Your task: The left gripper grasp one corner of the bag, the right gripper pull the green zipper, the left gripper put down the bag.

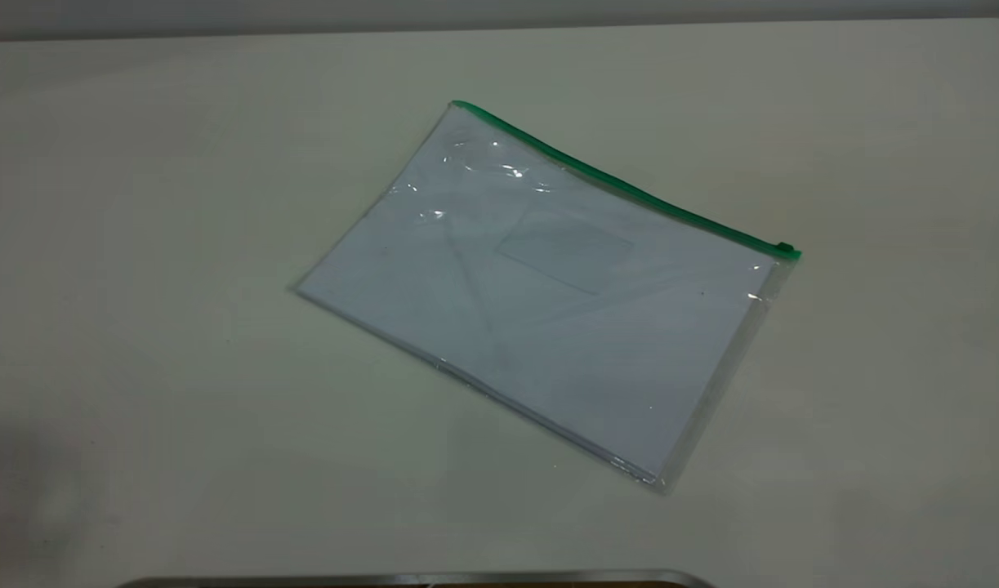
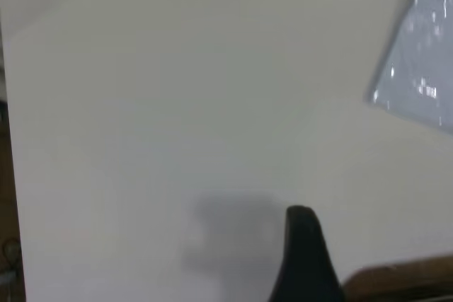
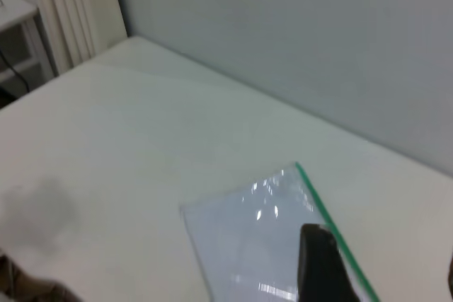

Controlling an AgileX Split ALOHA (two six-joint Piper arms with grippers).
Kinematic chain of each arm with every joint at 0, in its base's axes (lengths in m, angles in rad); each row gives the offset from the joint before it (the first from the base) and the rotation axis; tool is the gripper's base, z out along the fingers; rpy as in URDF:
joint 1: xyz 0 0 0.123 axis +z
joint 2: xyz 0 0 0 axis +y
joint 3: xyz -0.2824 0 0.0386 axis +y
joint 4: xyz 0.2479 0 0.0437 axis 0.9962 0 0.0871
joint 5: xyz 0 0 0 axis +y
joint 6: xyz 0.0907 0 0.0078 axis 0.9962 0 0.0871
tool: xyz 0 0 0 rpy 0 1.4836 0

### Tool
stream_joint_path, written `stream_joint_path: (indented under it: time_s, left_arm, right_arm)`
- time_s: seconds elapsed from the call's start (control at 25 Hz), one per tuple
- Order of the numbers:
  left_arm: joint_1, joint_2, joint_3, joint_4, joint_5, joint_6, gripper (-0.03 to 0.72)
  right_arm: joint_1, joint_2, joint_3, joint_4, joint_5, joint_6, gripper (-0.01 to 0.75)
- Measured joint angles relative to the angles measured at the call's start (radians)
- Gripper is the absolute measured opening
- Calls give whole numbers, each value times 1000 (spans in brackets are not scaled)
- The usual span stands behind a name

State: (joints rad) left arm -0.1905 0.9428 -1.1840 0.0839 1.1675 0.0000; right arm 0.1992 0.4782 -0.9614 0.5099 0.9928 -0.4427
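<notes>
The bag (image 1: 540,294) lies flat on the white table (image 1: 156,204), skewed, with white paper and a small card pocket (image 1: 566,249) inside. The green zipper (image 1: 622,184) runs along its far long edge, with the slider tab (image 1: 785,247) at the right end. Neither gripper shows in the exterior view. In the left wrist view my left gripper (image 2: 304,259) is a black tip above bare table, well away from a bag corner (image 2: 425,54). In the right wrist view my right gripper (image 3: 386,274) hangs open and empty above the bag (image 3: 241,245) and its green zipper (image 3: 318,199).
A grey metal rim (image 1: 417,578) lies along the table's near edge. A brown wooden edge (image 2: 403,281) shows beside the left gripper. A white ribbed panel (image 3: 71,12) and a grey wall (image 3: 297,40) stand behind the table.
</notes>
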Motion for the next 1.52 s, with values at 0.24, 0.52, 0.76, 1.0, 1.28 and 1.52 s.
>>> stream_joint_path:
  time_s: [0.24,0.52,0.76,1.0,1.28,1.52]
  left_arm:
    - [0,-378,247,0,0,6,587]
    - [0,-686,368,0,0,24,587]
    - [0,-837,451,0,0,29,587]
    - [0,-907,490,-46,0,31,587]
    - [0,-910,601,-138,0,37,587]
    - [0,-910,650,-139,0,38,587]
  right_arm:
    - [0,-107,41,-27,85,57,464]
    - [0,-205,202,-67,127,65,464]
    - [0,-325,317,-132,128,66,464]
    - [0,-444,404,-199,128,78,464]
    - [0,-494,458,-294,124,142,464]
    - [0,-494,475,-432,128,243,464]
